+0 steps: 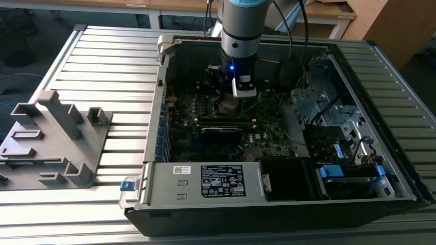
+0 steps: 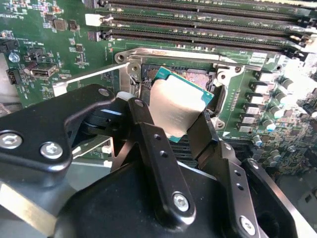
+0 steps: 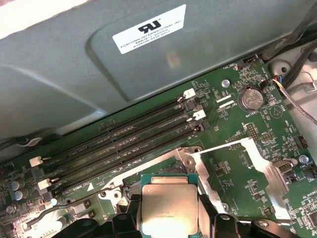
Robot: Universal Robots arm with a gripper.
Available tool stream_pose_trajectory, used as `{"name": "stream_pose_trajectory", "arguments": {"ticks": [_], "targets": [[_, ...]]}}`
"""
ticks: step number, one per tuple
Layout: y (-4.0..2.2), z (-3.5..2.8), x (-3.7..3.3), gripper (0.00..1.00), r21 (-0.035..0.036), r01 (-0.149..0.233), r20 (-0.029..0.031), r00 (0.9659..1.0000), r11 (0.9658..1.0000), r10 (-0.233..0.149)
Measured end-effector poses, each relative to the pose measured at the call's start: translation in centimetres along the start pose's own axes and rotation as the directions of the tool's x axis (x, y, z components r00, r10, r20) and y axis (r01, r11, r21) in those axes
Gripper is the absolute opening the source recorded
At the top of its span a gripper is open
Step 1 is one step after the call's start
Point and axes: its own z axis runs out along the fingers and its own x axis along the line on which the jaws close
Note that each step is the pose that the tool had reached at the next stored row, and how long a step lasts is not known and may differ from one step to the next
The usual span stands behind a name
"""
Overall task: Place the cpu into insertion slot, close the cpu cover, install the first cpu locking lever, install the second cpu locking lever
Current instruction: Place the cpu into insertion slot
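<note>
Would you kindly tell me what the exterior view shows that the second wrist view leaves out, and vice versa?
The exterior view adds the whole computer case, the arm and a grey fixture on the slatted table. The second wrist view adds the cpu, gripped between the fingers and tilted over the insertion slot. Shared: the hand and the green motherboard.

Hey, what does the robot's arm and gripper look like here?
The arm is a silver-grey cylinder with a pale blue band, a small blue light and a white block near the wrist; black cables run alongside. The gripper is matte black, with two slim fingers fixed by silver screws.
</note>
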Motion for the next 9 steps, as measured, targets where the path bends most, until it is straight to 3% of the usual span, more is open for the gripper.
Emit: {"name": "stream_pose_trajectory", "arguments": {"ticks": [2, 5, 9], "targets": [[0.00, 0.01, 0.00, 0.54, -0.0001, -0.009, 0.0008, 1.0000, 1.0000, 0.009], [0.00, 0.03, 0.00, 0.54, -0.0002, -0.061, 0.0054, 0.9981, 0.9981, 0.061], [0.00, 0.07, 0.00, 0.54, -0.0011, -0.134, 0.0117, 0.9910, 0.9910, 0.134]]}}
